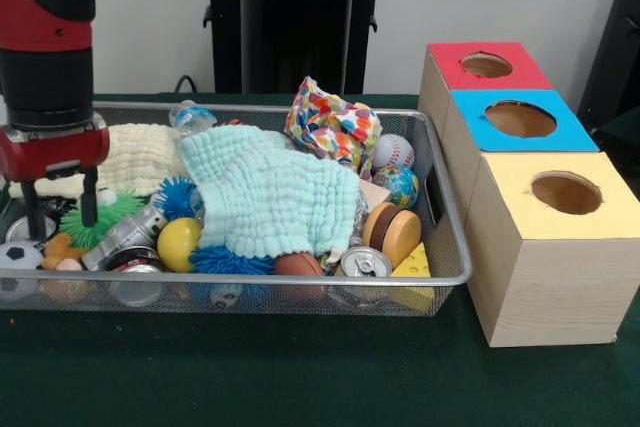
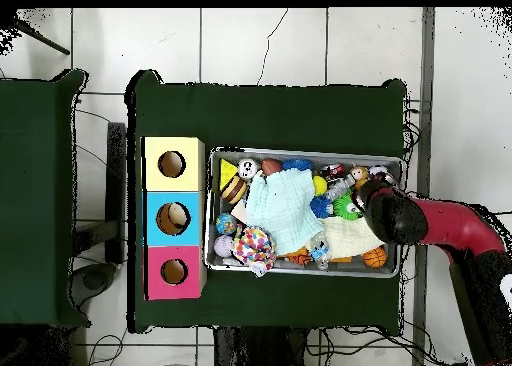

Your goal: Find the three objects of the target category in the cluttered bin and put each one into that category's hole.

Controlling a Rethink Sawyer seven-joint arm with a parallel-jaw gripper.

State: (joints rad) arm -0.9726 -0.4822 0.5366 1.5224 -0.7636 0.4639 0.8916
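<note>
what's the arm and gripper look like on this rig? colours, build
The arm is a thick cylinder, red on top with a black band below. The gripper has a red block body with grey plates and two thin dark fingers. No cables or markings visible.

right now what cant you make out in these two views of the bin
- What lies under the mint cloth: covered in both views.
- The orange toy in the bin: only an orange-yellow bit shows at the front view's left, behind the fingers.
- Gripper: overhead, the arm hides it.
- Items behind the front mesh: blurred.
</note>
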